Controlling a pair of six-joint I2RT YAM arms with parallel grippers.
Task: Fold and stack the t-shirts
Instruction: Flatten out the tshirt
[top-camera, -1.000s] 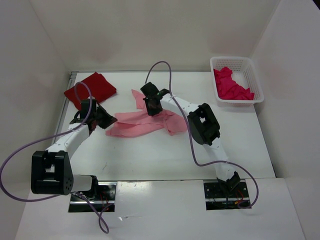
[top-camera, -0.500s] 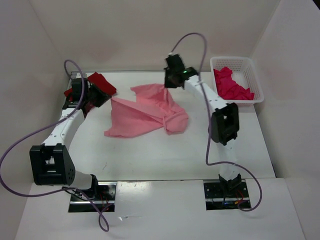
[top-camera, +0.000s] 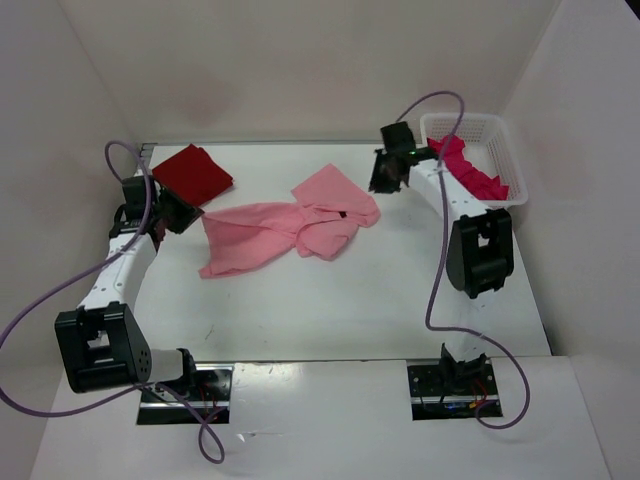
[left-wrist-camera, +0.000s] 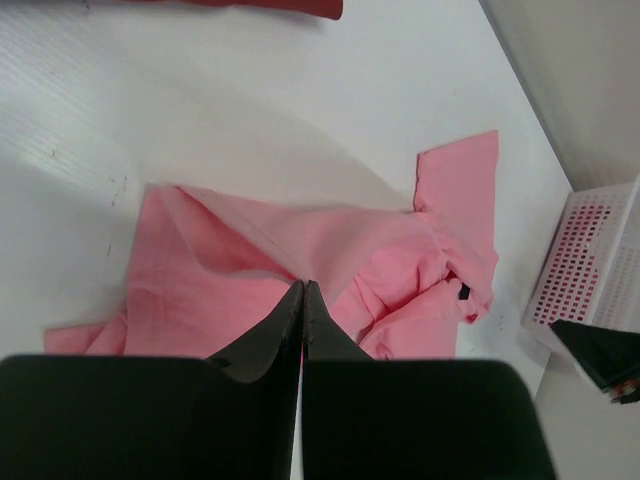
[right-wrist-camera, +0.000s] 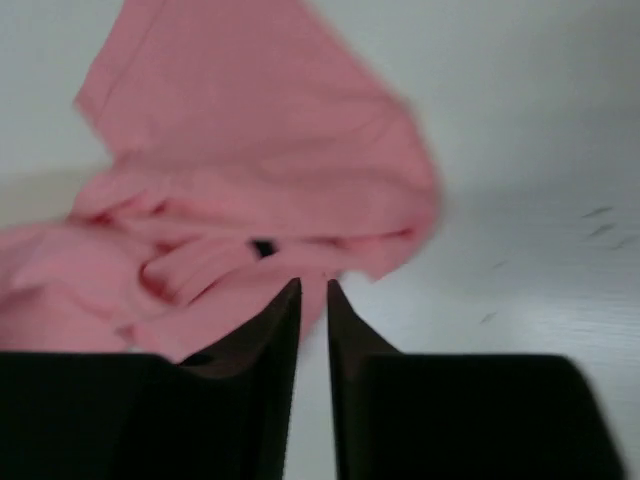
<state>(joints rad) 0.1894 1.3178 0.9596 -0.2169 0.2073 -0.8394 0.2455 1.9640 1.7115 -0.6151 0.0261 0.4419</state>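
The pink shirt (top-camera: 270, 232) lies in the middle of the white bench (top-camera: 330, 300). It is not folded neatly. It is crumpled, with one part spread out to the left and a bunched part to the right. One sleeve pokes up toward the back of the bench.

The left hand (top-camera: 185, 214) is at the left edge of the pink shirt. Its two fingers are pressed tight together, and in the left wrist view the cloth runs up in a ridge to the fingertips. It looks like the hand is pinching the edge of the shirt.

The right hand (top-camera: 382, 178) is up near the back of the bench, just beside the basket (top-camera: 497, 140). Its fingers have a small gap between them and nothing is in the gap. It is not touching the pink shirt, which lies on the bench in front of it.

The dark red shirt (top-camera: 193, 172) lies folded in the back left corner of the bench, close to the left arm.

The bright red shirt (top-camera: 465, 175) sits crumpled inside the white basket at the back right.
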